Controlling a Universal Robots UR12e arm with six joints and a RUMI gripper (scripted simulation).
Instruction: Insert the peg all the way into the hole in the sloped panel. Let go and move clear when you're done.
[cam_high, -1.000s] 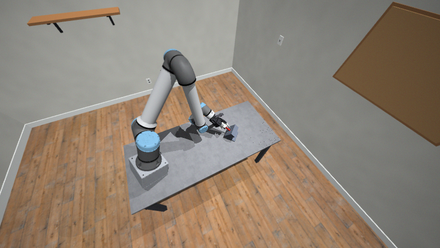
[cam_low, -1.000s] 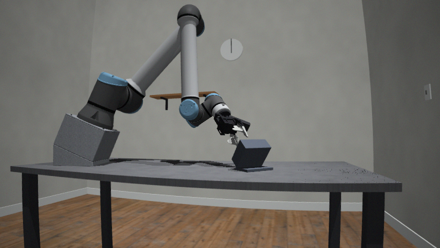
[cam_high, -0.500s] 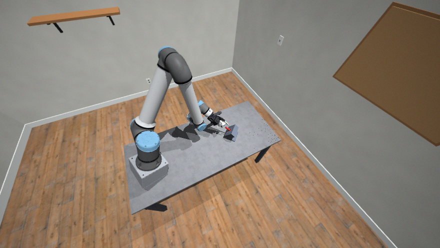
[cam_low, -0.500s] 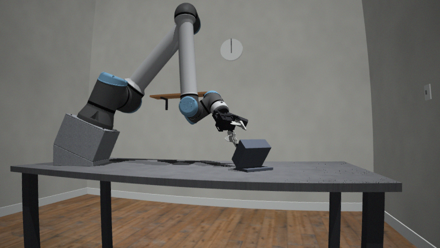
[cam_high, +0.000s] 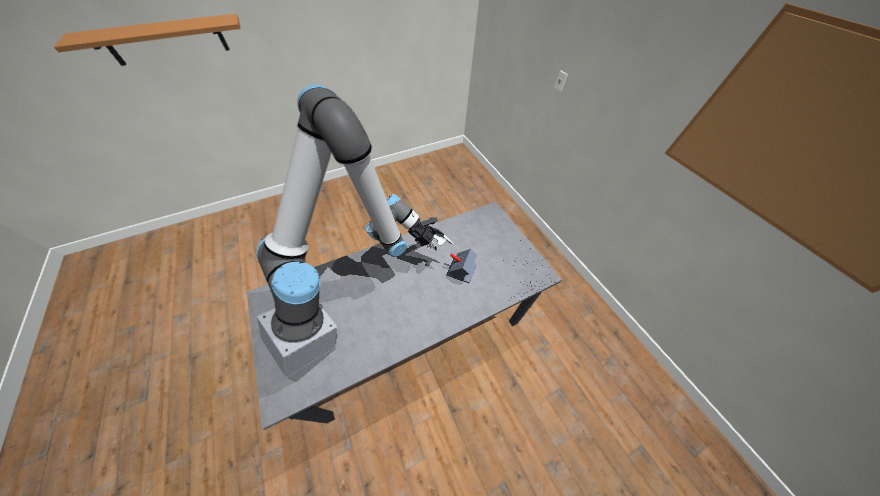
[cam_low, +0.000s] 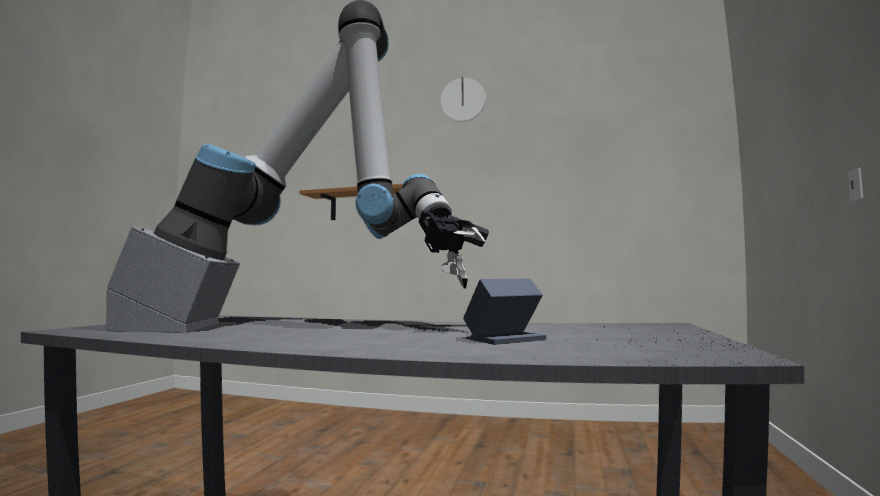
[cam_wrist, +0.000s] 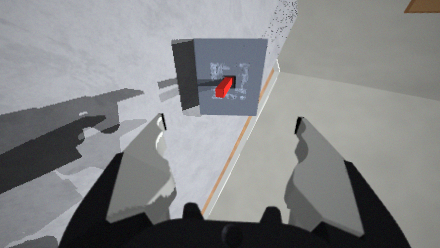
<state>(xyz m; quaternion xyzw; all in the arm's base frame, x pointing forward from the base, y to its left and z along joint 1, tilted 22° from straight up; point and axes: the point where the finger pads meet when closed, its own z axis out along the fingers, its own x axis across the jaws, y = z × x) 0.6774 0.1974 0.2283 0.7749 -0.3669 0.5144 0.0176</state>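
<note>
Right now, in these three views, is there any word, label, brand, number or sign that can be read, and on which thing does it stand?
None can be read.
The sloped panel bears only pale smudges around the red peg, no letters.
The round wall clock shows one dark line, no numerals.
The wall plate and the brown board are blank.
The arm and the open gripper show no brand.
</note>
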